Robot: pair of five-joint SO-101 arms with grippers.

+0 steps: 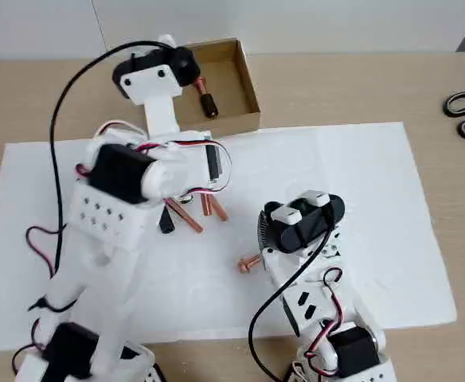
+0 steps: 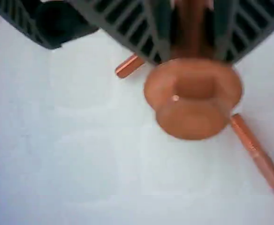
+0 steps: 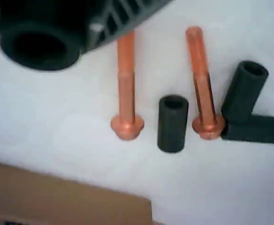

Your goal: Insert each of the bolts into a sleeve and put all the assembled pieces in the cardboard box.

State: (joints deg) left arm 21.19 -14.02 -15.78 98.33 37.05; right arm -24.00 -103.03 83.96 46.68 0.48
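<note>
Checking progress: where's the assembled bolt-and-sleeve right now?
High view: the assembled piece lies inside the cardboard box at the table's far side, just beyond the white sheet.

My left pincer (image 2: 193, 44) is dark, matt plastic, moulded in ribs. The bolt (image 2: 193, 101) in it is copper-toned metal with a soft satin sheen, smooth across the flanged head. A loose bolt (image 3: 126, 84) on the sheet has the same finish. The sleeves (image 3: 172, 123) are black and dull; rubber or plastic, I cannot tell which. White matt paper (image 1: 360, 207) covers the pale, wood-look surface (image 1: 336, 87). The cardboard box (image 1: 248, 83) is raw brown board. My left arm's shell (image 1: 105, 215) is smooth white plastic.
</note>
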